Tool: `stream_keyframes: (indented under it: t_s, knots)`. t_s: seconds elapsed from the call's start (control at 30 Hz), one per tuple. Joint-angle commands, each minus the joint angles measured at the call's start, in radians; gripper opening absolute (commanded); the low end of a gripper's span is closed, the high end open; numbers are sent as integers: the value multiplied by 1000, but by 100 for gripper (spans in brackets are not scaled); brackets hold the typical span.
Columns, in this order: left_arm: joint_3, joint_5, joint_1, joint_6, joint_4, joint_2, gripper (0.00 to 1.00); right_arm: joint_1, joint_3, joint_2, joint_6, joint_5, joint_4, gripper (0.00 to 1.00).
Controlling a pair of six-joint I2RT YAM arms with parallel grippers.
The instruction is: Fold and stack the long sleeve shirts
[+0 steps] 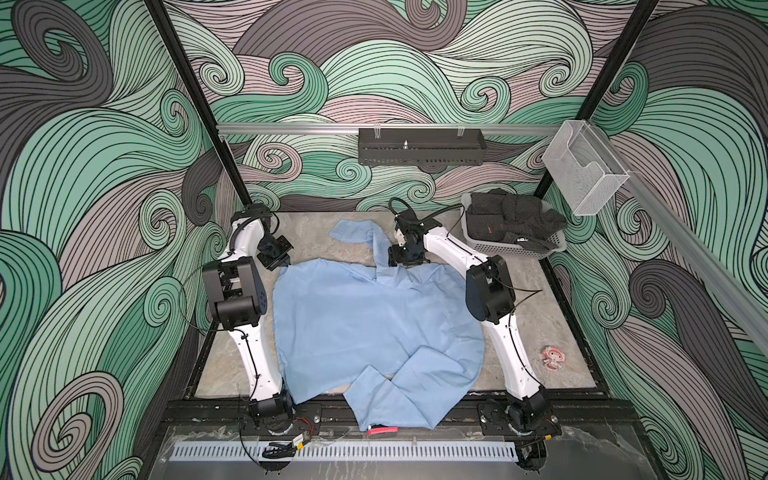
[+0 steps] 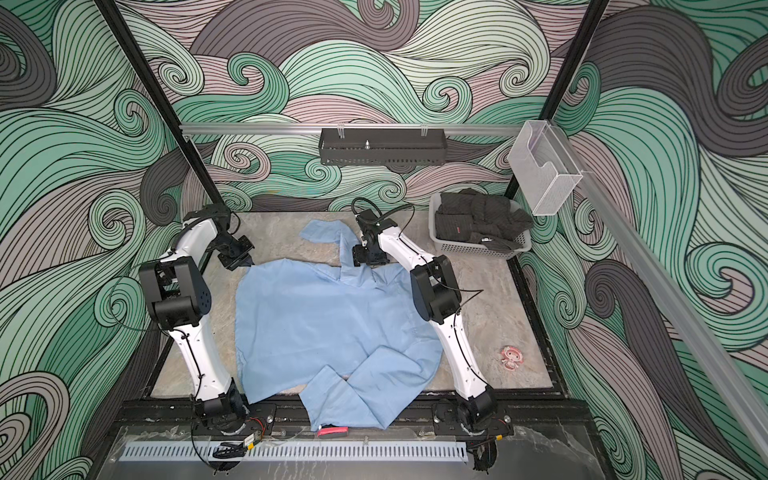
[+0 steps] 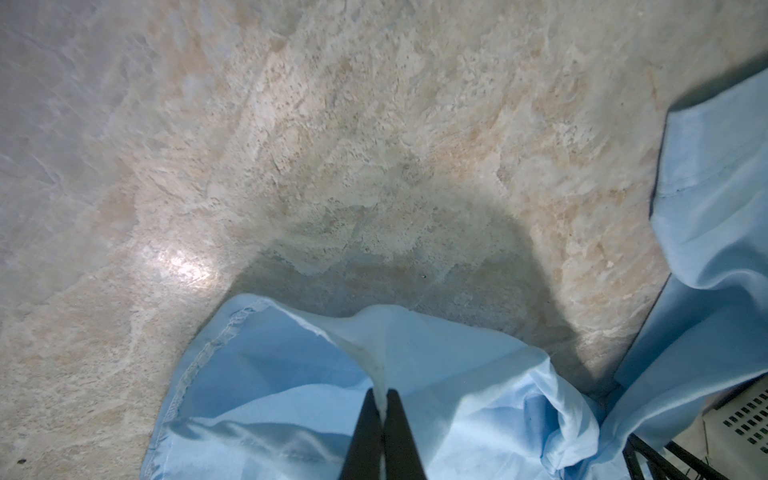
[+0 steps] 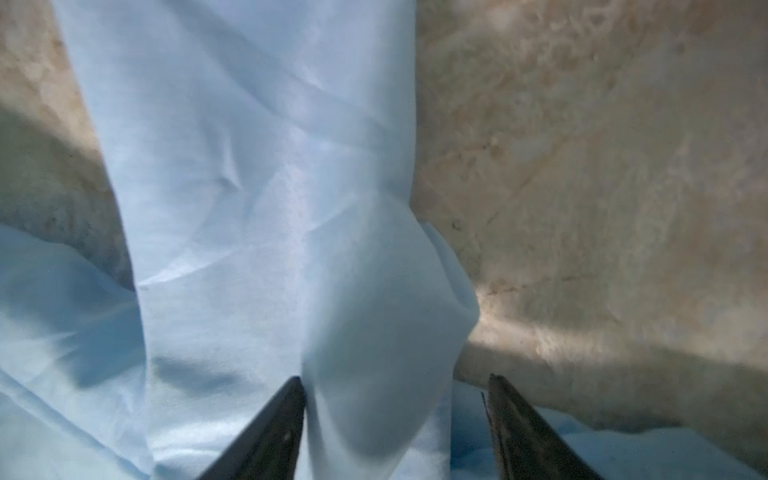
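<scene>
While dark clothes (image 1: 513, 218) fill the basket (image 1: 509, 250), left jaws clamp the shirt (image 1: 365, 316), right jaws stand apart.

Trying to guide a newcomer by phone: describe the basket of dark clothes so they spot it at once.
Find the stone-look table where the light-blue shirt lies spread. At its far right corner stands a pale perforated plastic basket. It alone holds dark grey garments, unlike the clear holder hanging on the rail above it.

Standing inside swirl-patterned green and grey walls (image 1: 91, 174), showing mottled stone-look table (image 1: 544, 328), hanging black tray (image 1: 419, 147) off silver rail (image 1: 291, 128)
</scene>
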Motion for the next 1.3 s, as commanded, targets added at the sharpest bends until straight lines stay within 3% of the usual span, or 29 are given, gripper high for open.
stream_keyframes:
  t_s: [0.0,0.07,0.1,0.27,0.37,0.47,0.57,0.77,0.93,1.07,1.27]
  knots:
    - [36,-2,-2,-7,-19,7,0,8,101,-1,51,-71,7,22]
    - [37,0,-2,-7,-20,7,0,11,178,12,38,-52,11,3]
    - [36,0,-2,-7,-19,6,0,12,226,21,26,-34,7,0]
    - [34,6,-2,-10,-14,9,0,10,437,103,-45,72,4,0]
    - [30,10,-4,-14,-7,12,0,14,456,127,-111,153,64,1]
    - [29,12,-6,-14,-4,17,0,22,397,114,-179,233,161,49]
    - [30,12,-6,-16,-3,22,0,28,377,85,-237,298,172,67]
    - [38,9,-6,-16,-4,25,0,9,78,-161,-270,346,173,76]
    - [34,9,-6,-18,-5,25,0,-77,-264,-350,-158,231,174,73]
    - [34,2,-5,-15,-8,25,0,-133,-421,-386,-115,174,176,63]
    - [36,-20,-1,-9,-26,14,0,-193,-530,-398,-44,212,168,63]
